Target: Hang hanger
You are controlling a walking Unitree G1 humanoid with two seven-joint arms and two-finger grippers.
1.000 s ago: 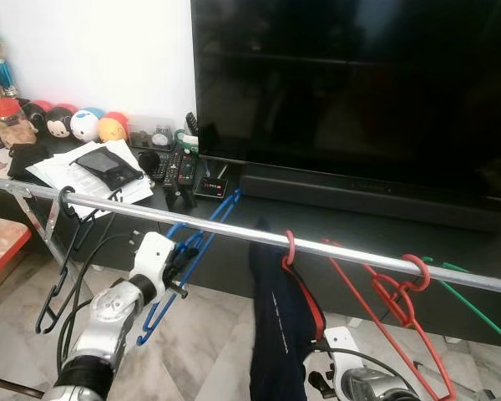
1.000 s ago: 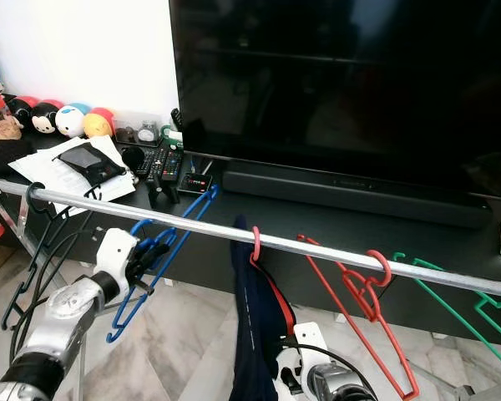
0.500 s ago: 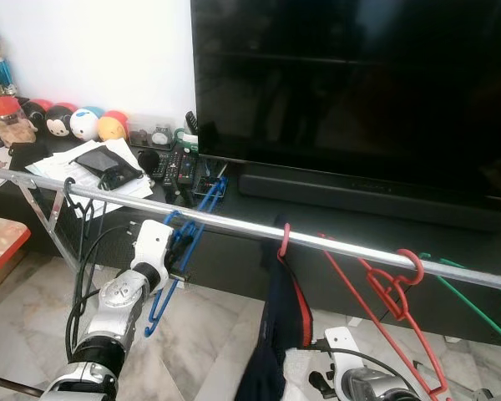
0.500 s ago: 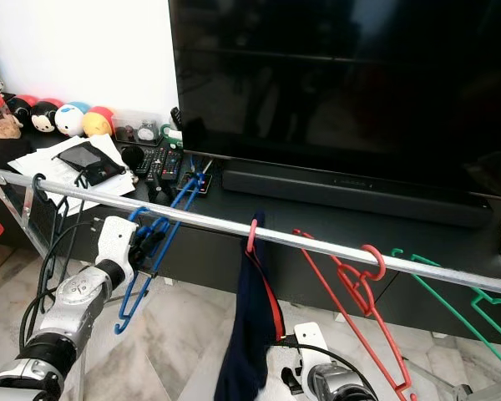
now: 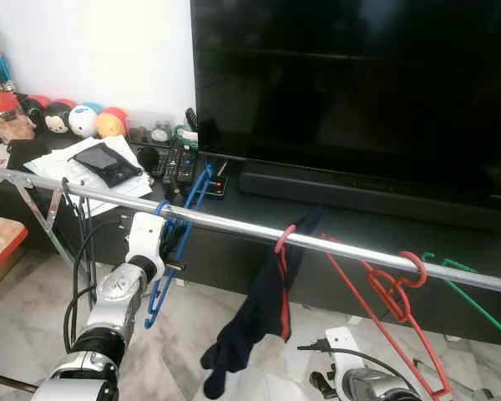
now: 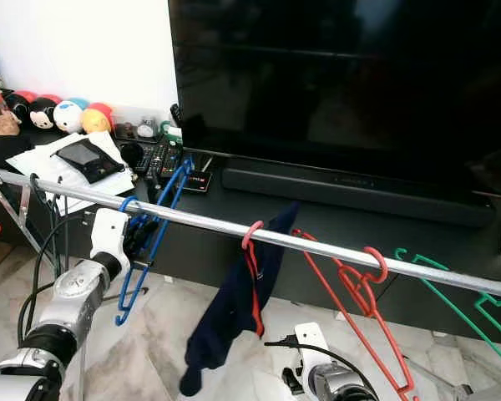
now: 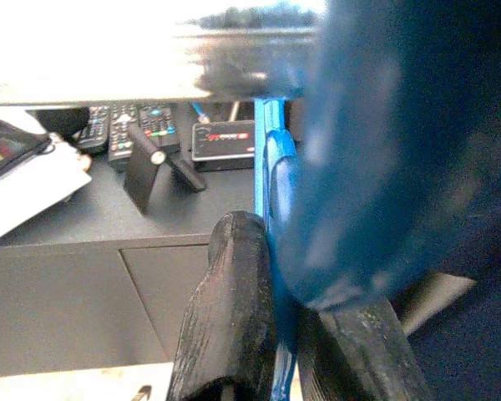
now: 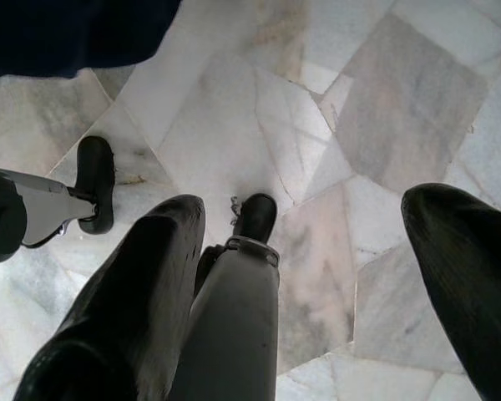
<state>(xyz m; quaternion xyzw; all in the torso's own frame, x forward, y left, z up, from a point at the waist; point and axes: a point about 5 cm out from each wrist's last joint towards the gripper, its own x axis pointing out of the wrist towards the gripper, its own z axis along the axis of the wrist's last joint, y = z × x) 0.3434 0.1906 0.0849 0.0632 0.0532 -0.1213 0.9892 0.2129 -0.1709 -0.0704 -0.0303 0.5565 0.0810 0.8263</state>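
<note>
Spanning room before TV (image 5: pixel 351 83) and dark counter (image 5: pixel 334 219): metal rail (image 5: pixel 234 224). Left end effector (image 5: pixel 177 242) clamps blue hanger (image 5: pixel 174 251), hook over rail above it. Right end effector (image 8: pixel 301 276) open above marble floor (image 8: pixel 401 109).

Blue hanger (image 7: pixel 271 159) mostly a big out-of-focus blob up close in the left wrist view, rail (image 7: pixel 134 58) above it blown out white. Green hanger (image 5: pixel 476 296) cut off by the right edge. Red hanger (image 5: pixel 384 309) runs off the bottom. Right pincer (image 5: pixel 317 384) barely peeking in at the bottom edge. Small bits behind the remotes (image 5: pixel 177 163) too tiny to tell.
</note>
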